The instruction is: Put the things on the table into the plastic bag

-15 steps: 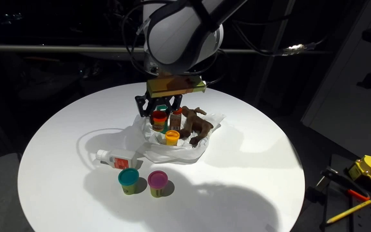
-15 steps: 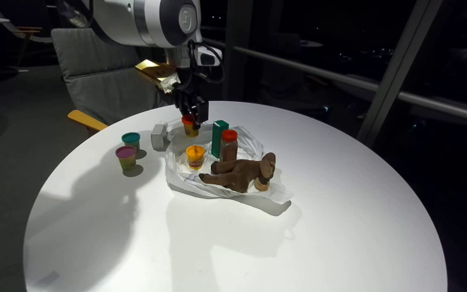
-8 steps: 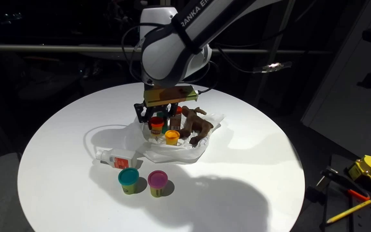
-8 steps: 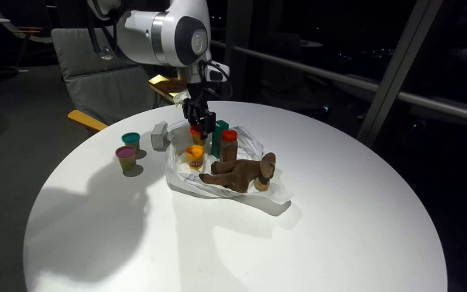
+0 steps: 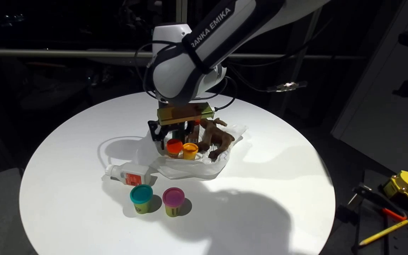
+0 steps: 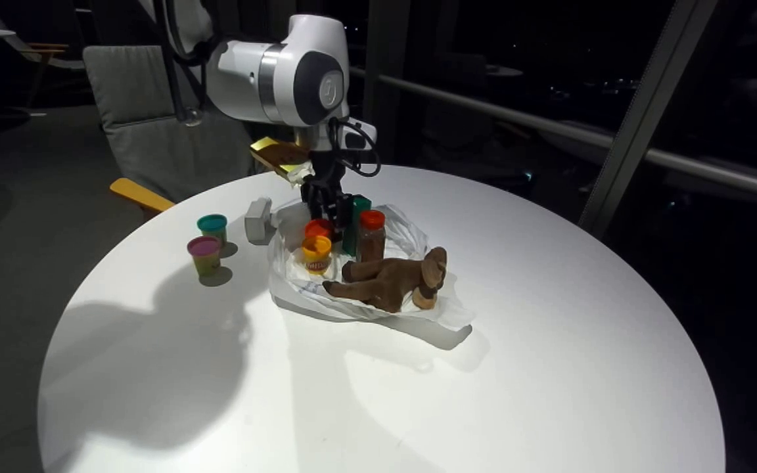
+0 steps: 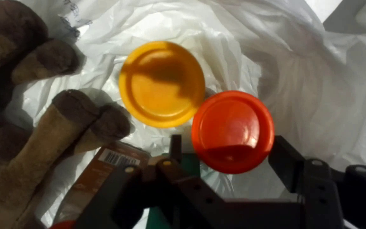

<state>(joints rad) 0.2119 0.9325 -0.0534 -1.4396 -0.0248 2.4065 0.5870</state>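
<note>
Inside the plastic bag [image 5: 190, 170] the red-lidded cup [image 7: 232, 127] stands with the gripper [image 7: 226, 149] spread around it; the purple-lidded cup [image 5: 173, 202] outside should be light, rigid, best pinched at mid-height.

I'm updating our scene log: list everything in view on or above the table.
Plastic bag: 1, white, on table
Red-lidded cup: 1, red, in bag
Orange-lidded cup: 1, orange, in bag
Toy animal: 1, brown, in bag
Jar: 1, brown and red, in bag
Box: 1, green, in bag
Bottle: 1, white, lying beside bag
Teal-lidded cup: 1, yellowish, on table
Purple-lidded cup: 1, yellowish, on table
Robot arm: 1, white, above table
Gripper: 1, black, open at red-lidded cup
</note>
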